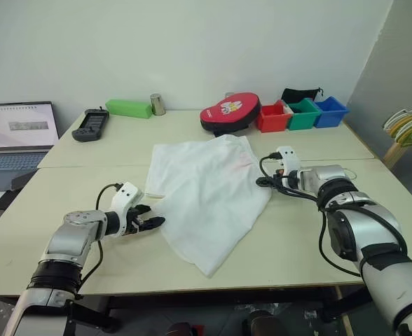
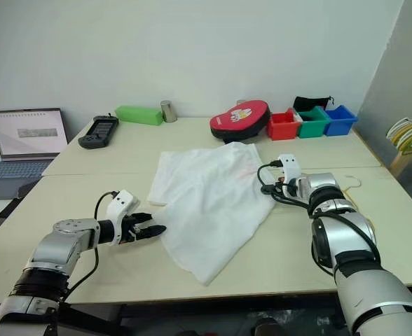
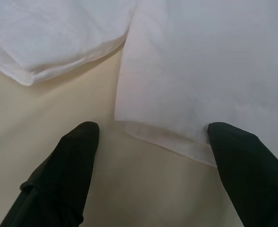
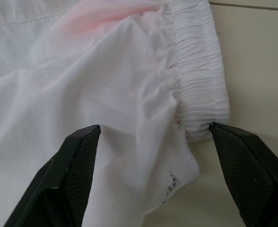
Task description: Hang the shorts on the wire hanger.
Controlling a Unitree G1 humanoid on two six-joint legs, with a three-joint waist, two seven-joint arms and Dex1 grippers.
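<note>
The white shorts (image 1: pixel 206 192) lie spread flat in the middle of the table, with a faint pink mark and the gathered waistband (image 4: pixel 198 61) on the right side. My left gripper (image 1: pixel 152 223) is open at the shorts' left hem, and in its wrist view the fingers (image 3: pixel 73 156) straddle that edge low over the table. My right gripper (image 1: pixel 265 181) is open at the right edge, its fingers (image 4: pixel 80 151) on either side of the waistband's corner. A thin tan bit of the wire hanger (image 2: pixel 355 183) peeks out on the table behind my right forearm.
Along the back of the table stand a black controller (image 1: pixel 90 124), a green box (image 1: pixel 129 108), a metal cup (image 1: pixel 158 104), a red round case (image 1: pixel 229 112) and red, green and blue bins (image 1: pixel 303 114). A laptop (image 1: pixel 20 133) sits far left. A bunch of hangers (image 1: pixel 409 122) hangs right.
</note>
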